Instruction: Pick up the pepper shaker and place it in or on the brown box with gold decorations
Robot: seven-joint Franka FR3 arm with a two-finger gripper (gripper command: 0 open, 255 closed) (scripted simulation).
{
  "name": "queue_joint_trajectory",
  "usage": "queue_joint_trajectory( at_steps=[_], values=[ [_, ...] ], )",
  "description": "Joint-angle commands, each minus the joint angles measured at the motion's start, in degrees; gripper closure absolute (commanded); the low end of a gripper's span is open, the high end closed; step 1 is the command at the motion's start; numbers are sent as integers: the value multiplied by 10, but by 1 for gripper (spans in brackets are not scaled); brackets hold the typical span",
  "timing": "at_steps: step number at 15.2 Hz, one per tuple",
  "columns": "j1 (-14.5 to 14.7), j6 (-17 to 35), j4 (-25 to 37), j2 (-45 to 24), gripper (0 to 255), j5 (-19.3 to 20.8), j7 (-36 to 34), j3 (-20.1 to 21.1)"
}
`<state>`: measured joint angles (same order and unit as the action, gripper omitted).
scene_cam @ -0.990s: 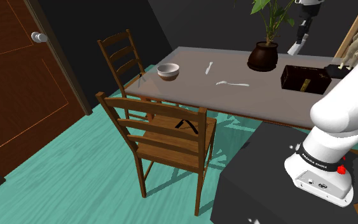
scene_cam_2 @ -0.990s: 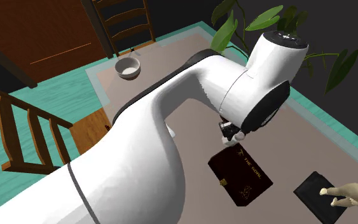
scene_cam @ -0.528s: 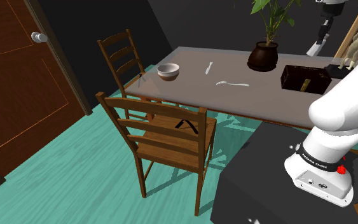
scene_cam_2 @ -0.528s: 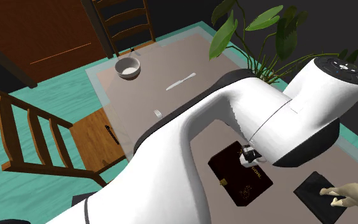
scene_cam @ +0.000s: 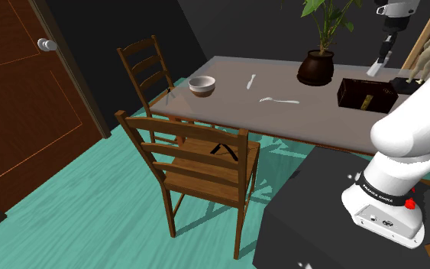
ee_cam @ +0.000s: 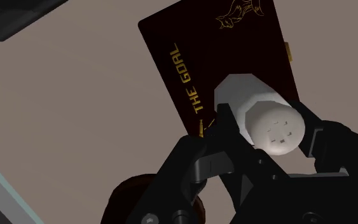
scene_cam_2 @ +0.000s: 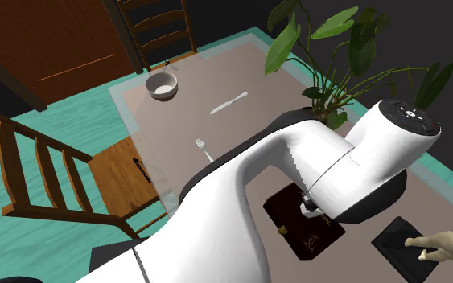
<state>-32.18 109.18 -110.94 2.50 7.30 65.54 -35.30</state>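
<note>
Bowl (scene_cam: 202, 85), fork (scene_cam: 279, 100), knife (scene_cam: 251, 81), potted plant (scene_cam: 317, 67)

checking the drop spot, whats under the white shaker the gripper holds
The dark brown box with gold lettering lies below the white cylindrical shaker, which the black gripper clasps. The shaker and fingers cover part of it; contact cannot be judged.

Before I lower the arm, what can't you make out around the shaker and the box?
1. Wrist view: the pepper shaker, clasped in the gripper, hides its own base, so its height above the brown box cannot be judged.
2. Second exterior view: the white arm covers most of the shaker and part of the box.
3. Shoulder view: the shaker is too small to tell from the gripper.
</note>
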Motion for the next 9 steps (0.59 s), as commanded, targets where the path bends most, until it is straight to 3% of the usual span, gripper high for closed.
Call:
queue_joint_trajectory(
  at_steps=[1,9],
  values=[
    [0,14,-10,-5,255,-2,1,-1],
    [-3,72,-53,-22,255,-10,3,-4]
  ],
)
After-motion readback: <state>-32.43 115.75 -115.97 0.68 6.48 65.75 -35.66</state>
